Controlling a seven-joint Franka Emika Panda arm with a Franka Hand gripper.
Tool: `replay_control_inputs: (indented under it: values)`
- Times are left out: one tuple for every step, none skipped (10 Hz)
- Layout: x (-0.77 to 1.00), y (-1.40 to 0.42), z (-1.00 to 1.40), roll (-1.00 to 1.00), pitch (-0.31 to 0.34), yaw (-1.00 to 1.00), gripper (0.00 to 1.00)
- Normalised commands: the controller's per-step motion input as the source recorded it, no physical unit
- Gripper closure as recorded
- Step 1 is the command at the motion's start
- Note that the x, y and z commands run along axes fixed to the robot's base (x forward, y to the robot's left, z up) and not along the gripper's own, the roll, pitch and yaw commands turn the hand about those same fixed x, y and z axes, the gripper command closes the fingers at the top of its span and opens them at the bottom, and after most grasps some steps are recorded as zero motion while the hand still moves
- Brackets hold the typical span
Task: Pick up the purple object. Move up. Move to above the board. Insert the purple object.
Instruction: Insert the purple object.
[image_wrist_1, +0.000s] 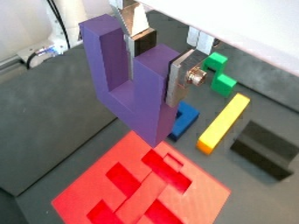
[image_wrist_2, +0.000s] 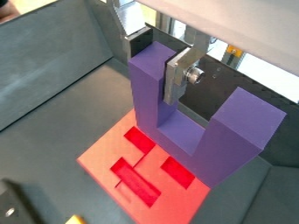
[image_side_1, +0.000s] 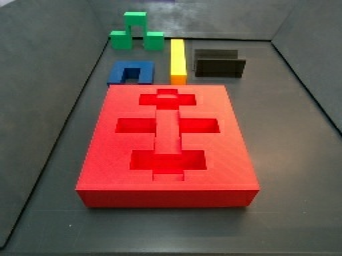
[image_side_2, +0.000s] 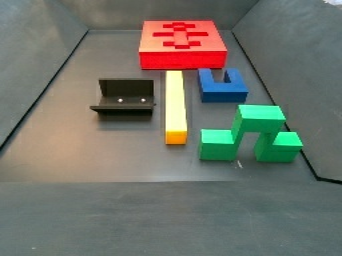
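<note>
In both wrist views my gripper (image_wrist_1: 155, 63) is shut on one prong of the purple object (image_wrist_1: 121, 79), a U-shaped block held with its prongs up. It also shows in a wrist view (image_wrist_2: 233, 131), with the gripper (image_wrist_2: 155, 63) on the other prong's side. The block hangs above the near edge of the red board (image_wrist_1: 122, 156), whose cross- and bar-shaped cutouts lie below (image_wrist_2: 103, 150). In both side views the board (image_side_1: 104, 150) (image_side_2: 152, 44) lies flat and bare. The gripper and the purple object are out of view there.
Beside the board lie a blue U-shaped block (image_wrist_1: 184, 121) (image_side_2: 218, 84), a yellow bar (image_wrist_1: 225, 121) (image_side_2: 174, 105), a green block (image_wrist_1: 219, 74) (image_side_2: 251, 135) and the dark fixture (image_wrist_1: 263, 147) (image_side_2: 124, 98). Dark walls ring the floor.
</note>
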Motion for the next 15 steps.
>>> replay_control_inputs:
  values:
    - [0.43,-0.63,-0.92,0.17,0.0,0.02,1.0]
    - [0.42,-0.65,-0.95,0.15,0.0,0.02,1.0]
    - [0.42,-0.66,-0.97,0.14,-0.001,0.01,1.0]
    - [0.4,-0.68,-0.98,0.13,-0.014,0.0,1.0]
    - [0.2,-0.84,-0.93,0.14,-0.089,0.0,1.0]
    - [0.14,-0.91,-0.85,0.12,-0.147,0.01,1.0]
    - [0.15,-0.9,-0.82,0.16,-0.143,0.02,1.0]
    - [0.12,-0.87,-0.68,0.21,-0.141,0.0,1.0]
    - [0.13,-0.8,-0.53,0.23,-0.094,0.02,1.0]
    - [0.18,-0.53,-0.33,0.17,-0.011,0.03,1.0]
    - [0.17,-0.26,-0.18,0.03,0.0,0.0,1.0]
    - [0.19,-0.36,-0.2,0.1,0.0,0.0,1.0]
    - [0.3,-0.35,-0.25,0.15,0.0,0.0,1.0]
    - [0.25,-0.01,-0.22,0.15,0.0,0.0,1.0]
    - [0.0,0.11,-0.04,0.12,0.003,-0.04,1.0]
